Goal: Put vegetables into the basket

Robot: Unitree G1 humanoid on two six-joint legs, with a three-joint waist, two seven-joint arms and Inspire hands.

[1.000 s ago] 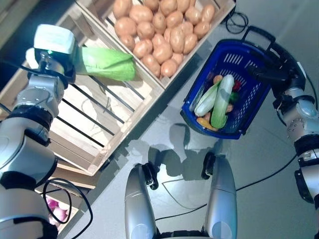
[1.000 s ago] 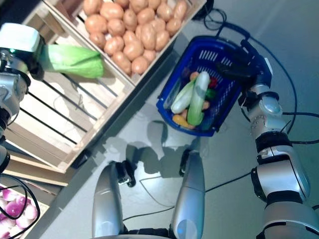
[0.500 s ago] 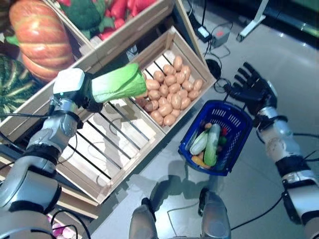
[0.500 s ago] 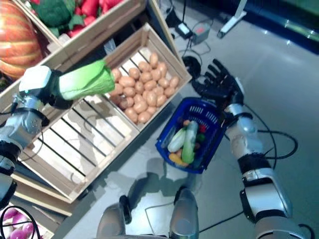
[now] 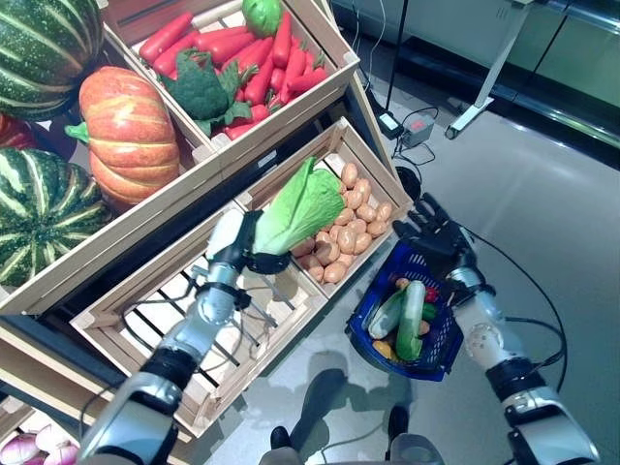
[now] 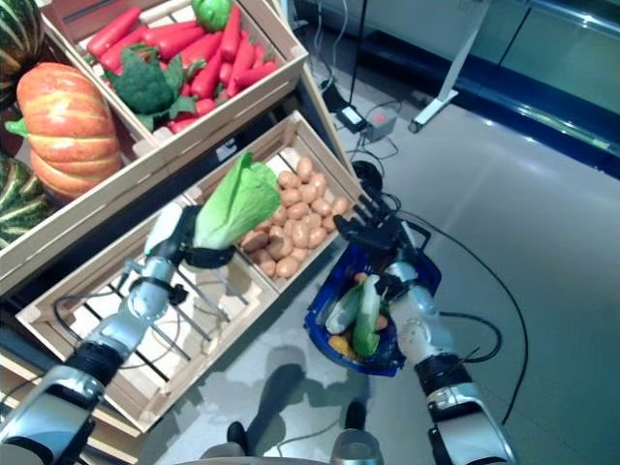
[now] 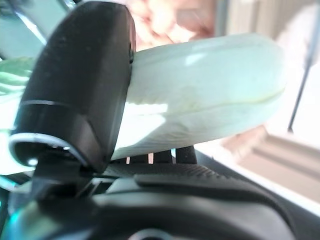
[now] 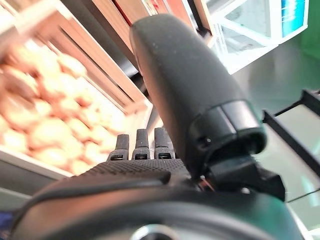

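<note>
No text, label, number or sign can be read in any view: the wooden crates, the blue basket and the floor show no legible print at all.

Most open room is the bare floor (image 5: 542,194) to the right of the basket (image 5: 380,300), nothing on it but black cables and a stand's foot (image 5: 477,105) far back. The basket stands just beside the potato crate (image 5: 373,160), so barely any gap there. The right hand (image 5: 438,237), fingers spread, sits over the basket's far rim and blocks that side; the near part of the mouth is open from above, though cucumbers (image 5: 410,318) already fill much of it. The left hand (image 5: 254,254), clutching the cabbage (image 5: 298,205), hangs above the slatted crate (image 5: 155,320), with the crate wall and potatoes (image 5: 341,232) between it and the basket.
</note>
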